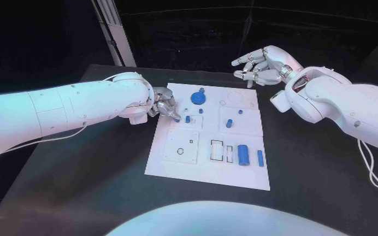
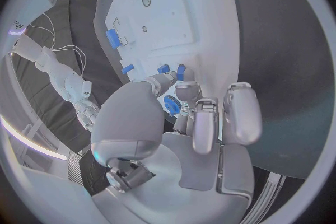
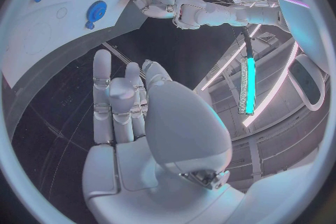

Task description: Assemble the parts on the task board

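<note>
Nearest along the task board [image 1: 177, 167], on its near right part, two blue parts lie side by side: a thick cylinder [image 1: 244, 155] and a thinner pin [image 1: 260, 158] just to its right, both beside a dark rectangular recess [image 1: 217, 151]. To the left of these sits a square panel with a small round hole [image 1: 180, 151]. The black table [image 1: 87, 187] shows bare and wide on the near and left sides of the board.

Further up the board, a short blue peg [image 1: 229, 123] stands near the middle, with a smaller one [image 1: 239, 111] just beyond it. The left hand [image 1: 164, 107] reaches over the board's left edge; its fingertips [image 2: 179, 75] come together around a small blue part [image 1: 187, 119], and the left wrist view shows blue pieces right at the tips, touching or nearly so. Whether the hand truly grips one I cannot tell, since the fingers cover the contact. Just beyond the fingertips lies the round blue gear-like part [image 1: 198, 98], with a small blue knob [image 1: 202, 90] at its far side.

Farthest away, the right hand [image 1: 264, 64] hovers above the table past the board's far right corner, well apart from every part, fingers loosely spread and slightly curled, holding nothing. In the right wrist view its fingers [image 3: 115, 103] are slightly spread and partly curled over the dark table, the gear [image 3: 97, 11] far off on the board.
</note>
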Controlling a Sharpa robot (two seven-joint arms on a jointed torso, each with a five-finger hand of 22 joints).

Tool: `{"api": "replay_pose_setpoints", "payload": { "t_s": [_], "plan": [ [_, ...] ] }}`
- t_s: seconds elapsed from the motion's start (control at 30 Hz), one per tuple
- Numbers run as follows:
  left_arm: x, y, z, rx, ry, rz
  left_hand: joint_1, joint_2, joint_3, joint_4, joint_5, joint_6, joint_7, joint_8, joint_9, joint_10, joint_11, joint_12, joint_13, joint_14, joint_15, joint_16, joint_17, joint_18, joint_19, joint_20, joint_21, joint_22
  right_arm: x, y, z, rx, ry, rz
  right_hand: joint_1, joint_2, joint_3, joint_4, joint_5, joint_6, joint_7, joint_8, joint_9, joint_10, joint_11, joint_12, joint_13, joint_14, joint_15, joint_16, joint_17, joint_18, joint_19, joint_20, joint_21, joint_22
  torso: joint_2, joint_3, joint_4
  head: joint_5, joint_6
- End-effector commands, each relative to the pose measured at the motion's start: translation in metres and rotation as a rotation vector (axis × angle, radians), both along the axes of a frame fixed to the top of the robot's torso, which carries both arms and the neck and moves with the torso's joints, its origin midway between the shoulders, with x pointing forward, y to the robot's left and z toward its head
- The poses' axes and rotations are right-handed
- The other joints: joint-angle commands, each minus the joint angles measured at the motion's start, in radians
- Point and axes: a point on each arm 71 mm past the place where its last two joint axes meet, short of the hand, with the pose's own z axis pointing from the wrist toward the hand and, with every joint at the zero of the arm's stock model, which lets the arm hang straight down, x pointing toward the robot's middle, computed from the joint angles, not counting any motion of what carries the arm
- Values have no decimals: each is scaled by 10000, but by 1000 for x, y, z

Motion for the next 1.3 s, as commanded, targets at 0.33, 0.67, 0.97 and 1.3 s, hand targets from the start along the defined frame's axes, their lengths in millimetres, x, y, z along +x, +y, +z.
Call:
{"api": "replay_pose_setpoints", "payload": {
  "t_s": [0.33,0.67,0.97,1.3],
  "plan": [
    [-2,-6,-3,196,253,-66,-212,34,943,-1007,52,214,-137,-6,-56,124,-56,-2,-24,1057,-97,31,2634,-93,67,-36,5,-8,-1,1,2,39,-89,91,33,-57,75,13,45,-45,23,-6,-6,-60,8,45,-22,3,15,-83,6,51,-37,43,-71,-15,5,1,-4,-13,-25],
    [-2,-8,-4,421,494,-67,-511,6,619,-776,49,375,-211,-49,-108,150,-114,-15,-16,1057,-144,31,2634,-91,67,-75,-13,-6,0,1,2,32,-77,116,-32,-97,67,60,62,-59,28,-11,-8,-63,20,54,-33,0,24,-95,11,48,-41,47,-77,-16,1,-2,-1,-26,-46],
    [-2,-7,-5,667,651,10,-787,88,419,-541,62,511,-244,-97,-158,205,-143,24,61,1057,-173,31,2634,-97,84,-103,-2,25,-1,1,1,23,-48,161,-178,-187,84,201,393,-71,22,-7,-7,-64,18,96,-67,2,26,-125,33,50,-44,55,-96,-20,-1,1,-3,-27,-57],
    [0,-7,-5,728,560,175,-1413,268,190,-29,69,640,-247,-194,-237,252,-148,69,146,1057,-187,31,2634,-109,118,-123,23,83,-1,2,1,39,-40,195,-481,-336,55,505,1068,-82,10,8,-2,-68,15,175,-111,5,29,-178,64,51,-38,62,-131,-31,-2,0,-1,-29,-52]
  ]
}}
